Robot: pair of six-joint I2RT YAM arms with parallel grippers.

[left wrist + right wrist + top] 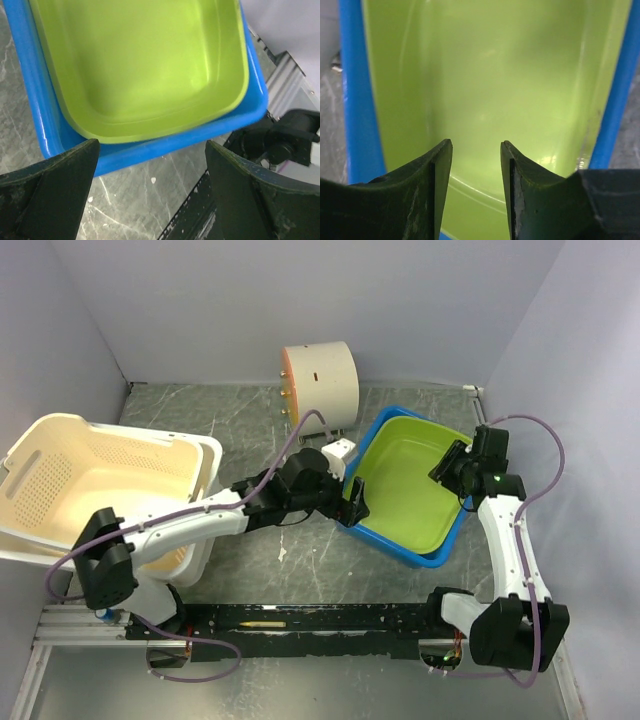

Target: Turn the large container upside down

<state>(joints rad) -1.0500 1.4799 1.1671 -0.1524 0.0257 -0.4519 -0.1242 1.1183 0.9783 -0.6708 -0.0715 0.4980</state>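
Right gripper [476, 144] fingers are seen part-closed over the green tub [410, 480]. A narrow gap is left between them and nothing is visibly pinched. A white basket [110, 475] is set well apart at far left. The blue tub [390, 543], judged the task's container, sits upright right of centre, skewed, with the green tub nested inside. The left gripper [152, 145] is spread wide just beside its left rim, so the tub is flanked on opposite sides, each arm equally near. A cylinder [322, 380] stands behind, judged clear of a flip.
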